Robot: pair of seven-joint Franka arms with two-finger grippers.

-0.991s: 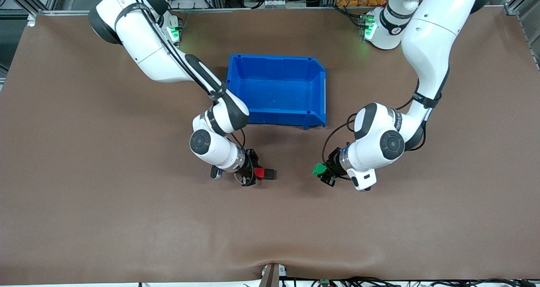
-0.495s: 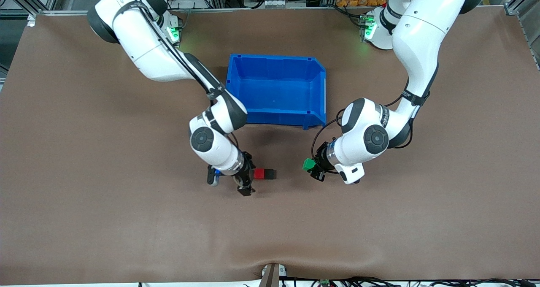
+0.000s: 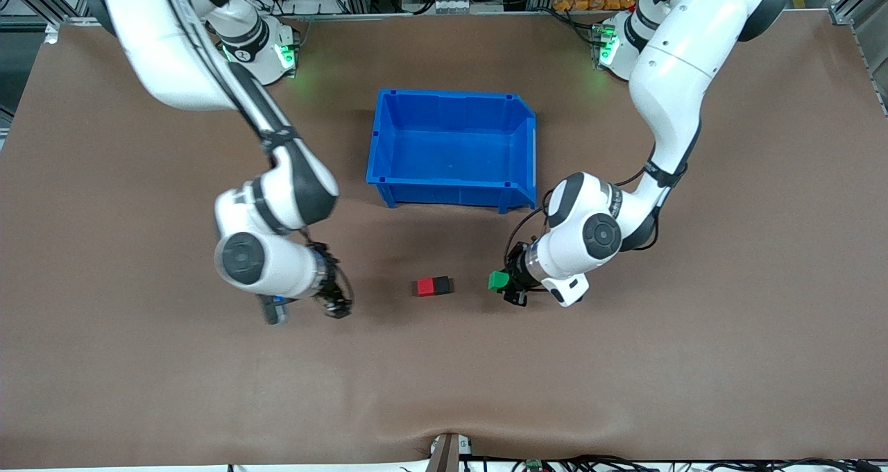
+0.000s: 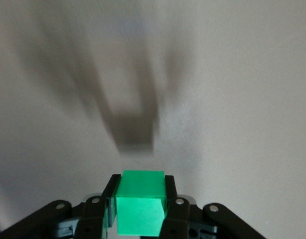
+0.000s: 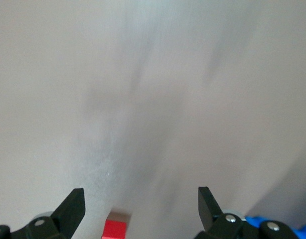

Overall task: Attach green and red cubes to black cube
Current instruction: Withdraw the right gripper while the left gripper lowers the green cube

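Red cube [image 3: 424,287] joined to black cube [image 3: 441,286] on counter [image 3: 139,361], nearer camera than blue bin [image 3: 454,146]: half done. Left gripper [image 3: 501,282] clamps green cube [image 3: 497,280] beside black cube's free face; attaching left. Right gripper [image 3: 338,298] empty, fingers apart, moves toward right arm's end.

One red cube [image 3: 424,287], one black cube [image 3: 442,286], one green cube [image 3: 497,280], one blue bin [image 3: 454,193].

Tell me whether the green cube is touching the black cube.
Apart. The front view shows bare table between the green cube, held in the left gripper, and the black cube.
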